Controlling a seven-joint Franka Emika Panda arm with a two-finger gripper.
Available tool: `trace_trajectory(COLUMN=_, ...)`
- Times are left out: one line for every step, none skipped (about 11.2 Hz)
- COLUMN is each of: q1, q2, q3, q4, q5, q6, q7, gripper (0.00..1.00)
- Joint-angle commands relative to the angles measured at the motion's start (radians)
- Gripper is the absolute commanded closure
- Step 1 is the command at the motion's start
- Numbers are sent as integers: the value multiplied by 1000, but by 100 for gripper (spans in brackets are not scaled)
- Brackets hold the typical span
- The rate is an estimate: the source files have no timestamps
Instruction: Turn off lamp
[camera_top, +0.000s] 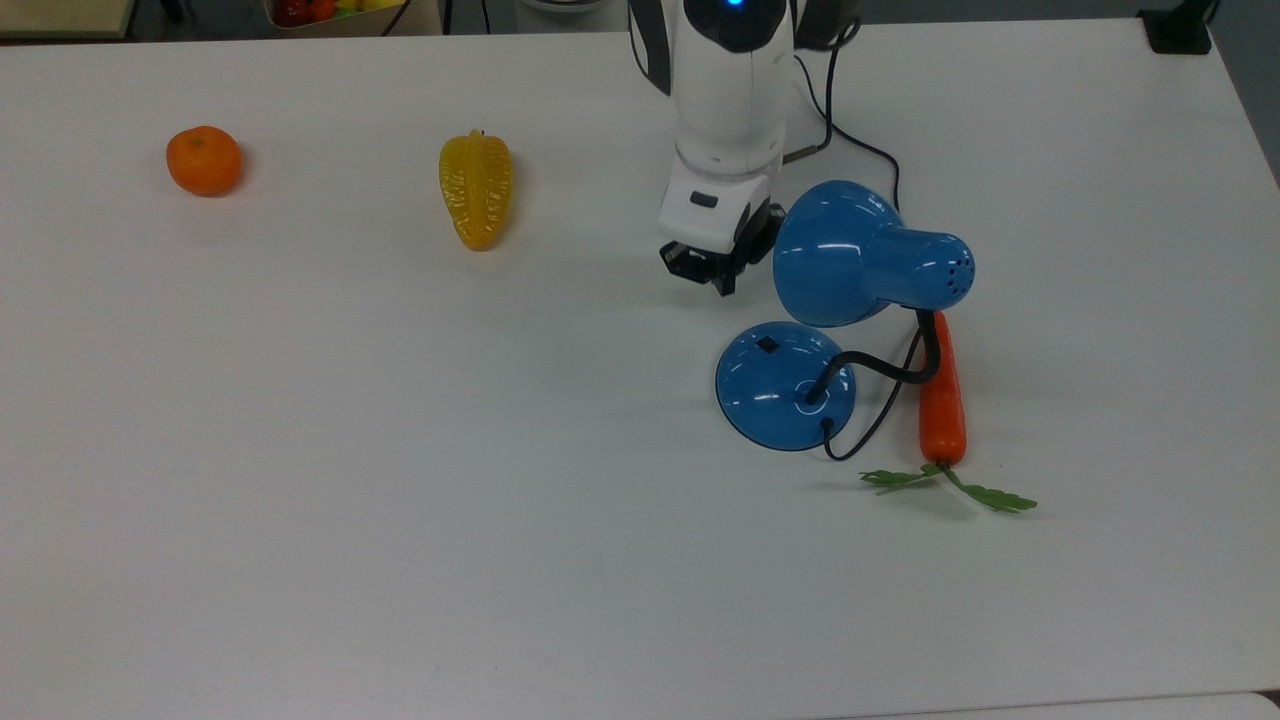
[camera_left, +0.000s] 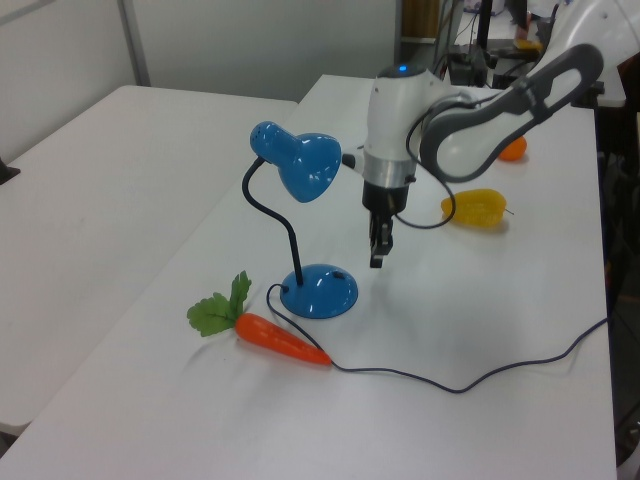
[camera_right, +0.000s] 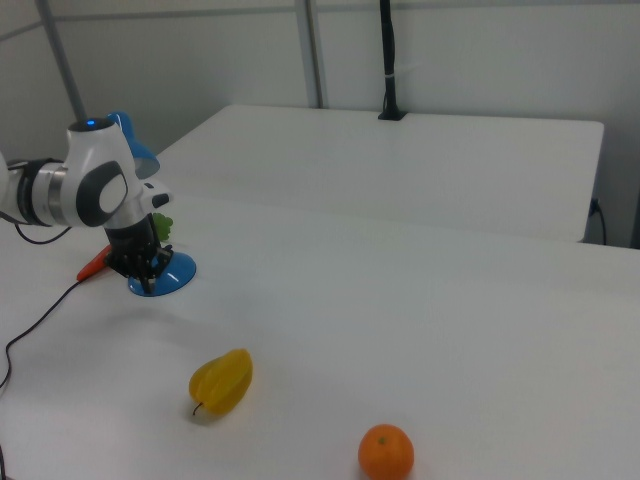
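The glossy blue lamp stands on the white table with its domed base (camera_top: 775, 395) at the top view's centre right. A small black switch (camera_top: 767, 345) shows uncovered on the base. The black bendy neck carries the bell-shaped shade (camera_top: 860, 255) above it, and no glow shows from the shade. My gripper (camera_top: 712, 272) hangs shut with nothing in it, above the table just off the base's far-left edge in the top view. In the left view the gripper (camera_left: 378, 258) is to the right of the base (camera_left: 318, 292), clear of it. In the right view the gripper (camera_right: 140, 268) is in front of the base (camera_right: 170, 272).
A carrot (camera_top: 942, 400) with green leaves lies beside the lamp on the top view's right. A yellow ribbed fruit (camera_top: 476, 190) and an orange (camera_top: 204, 160) lie to the top view's left. The lamp's black cord (camera_left: 480, 375) trails across the table.
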Motion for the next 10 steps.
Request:
trace_trajectory(q1=-13, q2=-127, q3=-4, q4=-35, q5=-17, q6=-173, q7=23, gripper=71)
trace_trajectory(q1=-14, q2=-150, q3=-4, q4=-32, q5=-17, q6=-221, q7=23, gripper=56)
trace_trajectory(q1=-25, q2=-177, q3=-4, q4=-31, q5=-16, q6=-265, q7=20, gripper=34)
trace_trajectory(q1=-28, q2=-208, q3=-4, q4=-29, q5=-16, q6=-311, q7=28, gripper=0)
trace_trajectory(q1=-36, q2=-245, q3=-5, q4=-29, q5=-7, q6=-341, q7=35, gripper=0)
trace_trajectory(q1=-44, q2=-278, q3=-5, q4=-18, q5=-1, q6=-376, q7=66, gripper=0)
trace_trajectory(q1=-44, q2=-300, q3=-7, q4=3, q5=-1, q6=-431, q7=124, gripper=0)
trace_trajectory(q1=-45, q2=-317, q3=-8, q4=35, q5=-1, q6=-484, q7=181, gripper=0)
trace_trajectory(q1=-48, q2=-329, q3=-11, q4=60, q5=-1, q6=-526, q7=225, gripper=0)
trace_trajectory(q1=-57, q2=-337, q3=-11, q4=89, q5=-1, q6=-564, q7=258, gripper=0)
